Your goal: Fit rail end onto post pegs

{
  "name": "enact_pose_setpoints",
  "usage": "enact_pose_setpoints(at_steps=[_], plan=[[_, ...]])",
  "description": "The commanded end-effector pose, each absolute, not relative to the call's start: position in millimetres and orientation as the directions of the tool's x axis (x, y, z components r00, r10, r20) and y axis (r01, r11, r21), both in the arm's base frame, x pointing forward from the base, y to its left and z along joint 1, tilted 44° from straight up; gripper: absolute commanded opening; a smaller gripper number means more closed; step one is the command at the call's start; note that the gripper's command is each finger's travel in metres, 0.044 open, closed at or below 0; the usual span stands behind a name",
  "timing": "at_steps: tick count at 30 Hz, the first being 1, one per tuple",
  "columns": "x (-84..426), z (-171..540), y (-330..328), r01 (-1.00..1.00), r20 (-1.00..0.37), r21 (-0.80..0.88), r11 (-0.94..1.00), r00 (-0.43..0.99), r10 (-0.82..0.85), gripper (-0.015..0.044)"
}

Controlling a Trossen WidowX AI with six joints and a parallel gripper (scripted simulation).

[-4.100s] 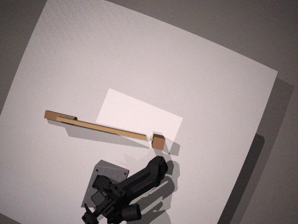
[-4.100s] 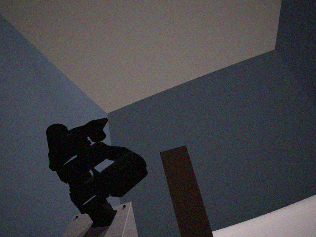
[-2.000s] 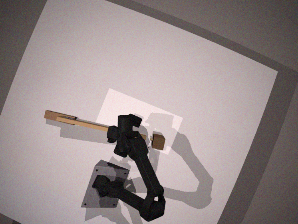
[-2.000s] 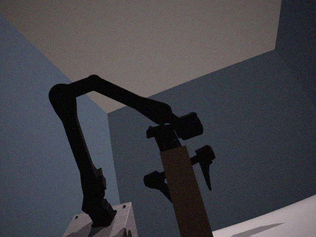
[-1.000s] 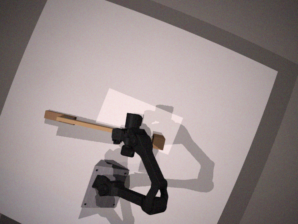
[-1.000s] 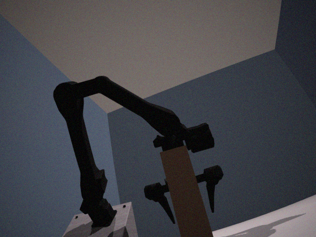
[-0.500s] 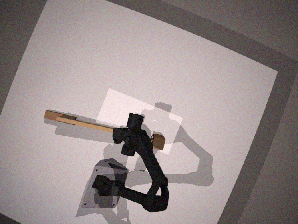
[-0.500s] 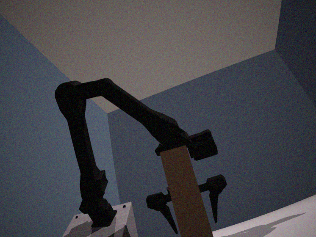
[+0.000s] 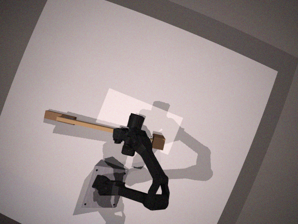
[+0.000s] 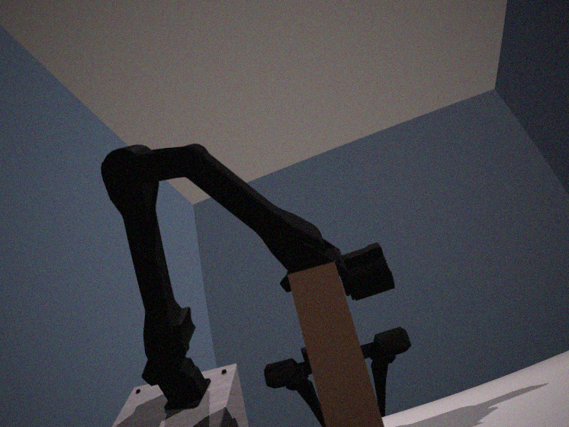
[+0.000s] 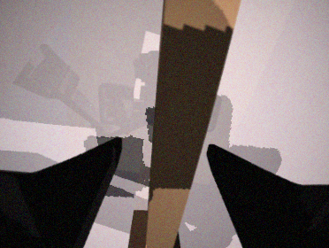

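Near the desk's [image 9: 192, 72] middle, your half-closed fingers straddle the rail [image 11: 187, 111] without pinching it yet. The rail lies from bracket to just short of the post [image 9: 158, 141]. Judged stiff, light, long: grip near the post end.
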State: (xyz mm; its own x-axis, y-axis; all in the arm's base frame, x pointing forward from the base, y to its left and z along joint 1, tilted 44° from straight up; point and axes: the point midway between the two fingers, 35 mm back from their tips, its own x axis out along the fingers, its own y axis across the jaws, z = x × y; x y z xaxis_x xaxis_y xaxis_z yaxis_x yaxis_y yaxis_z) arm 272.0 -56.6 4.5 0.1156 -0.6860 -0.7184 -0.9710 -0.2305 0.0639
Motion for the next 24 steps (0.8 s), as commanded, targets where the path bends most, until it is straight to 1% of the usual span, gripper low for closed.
enact_pose_setpoints(at_steps=[1, 8, 15, 16, 24], plan=[[270.3, 3.1, -57.5, -0.970, -0.716, 0.073, -0.233, 0.112, -0.689, 0.0256], [270.3, 3.1, -57.5, -0.970, -0.716, 0.073, -0.233, 0.112, -0.689, 0.0072], [270.3, 3.1, -57.5, -0.970, -0.716, 0.073, -0.233, 0.112, -0.689, 0.0026], [270.3, 3.1, -57.5, -0.970, -0.716, 0.073, -0.233, 0.112, -0.689, 0.0000], [270.3, 3.1, -57.5, -0.970, -0.716, 0.073, -0.233, 0.112, -0.689, 0.0000]])
